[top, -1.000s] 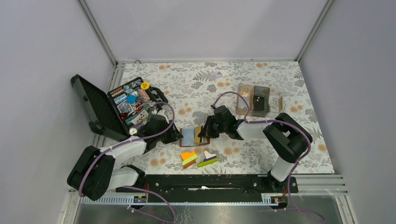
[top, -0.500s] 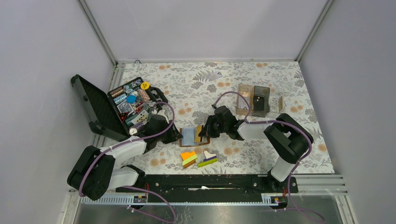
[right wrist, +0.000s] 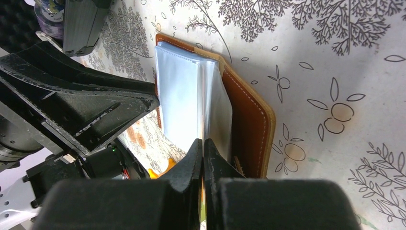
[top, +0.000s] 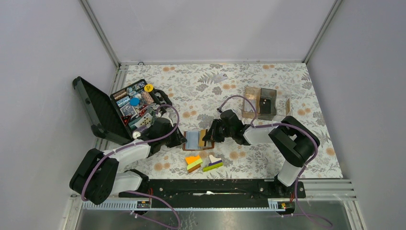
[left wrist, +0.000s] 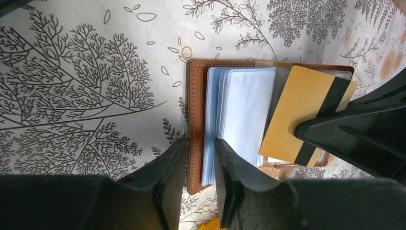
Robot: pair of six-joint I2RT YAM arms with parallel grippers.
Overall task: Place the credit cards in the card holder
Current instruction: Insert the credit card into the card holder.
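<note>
1. Hardly anything has shifted in the past second, seen from overhead: both arms remain hunched over the card holder (left wrist: 195, 96) at mid-desk, the right wrist has nudged only a touch, and the holder lies where it lay
2. Far left, a black tool case (top: 103, 112) stands open, packed with small parts and well apart from the work
3. Left gripper (left wrist: 199, 153) sits astride the holder's left leather edge, one finger just outside the cover and the other over the clear sleeves (left wrist: 244, 110). The placing looks meant to pin the holder so it cannot slide while a card is pushed in from the opposite side. Its jaws stand narrowly apart, and whether they already clamp the edge cannot be told
4. Between the two grippers, the card holder lies open and flat on the floral desk (top: 201, 86), its sleeves fanned upward to offer a slot
5. A tan card (left wrist: 297, 110) with a dark stripe hangs tilted over the holder's right half. It is pinched in the right gripper (right wrist: 203, 146), whose jaws are closed tight on it. The card appears not yet seated in a sleeve, so insertion is judged under way
6. Coloured blocks (top: 201, 163) lie just in front of the holder, and the compartment boxes (top: 263, 103) stand far right, untouched
</note>
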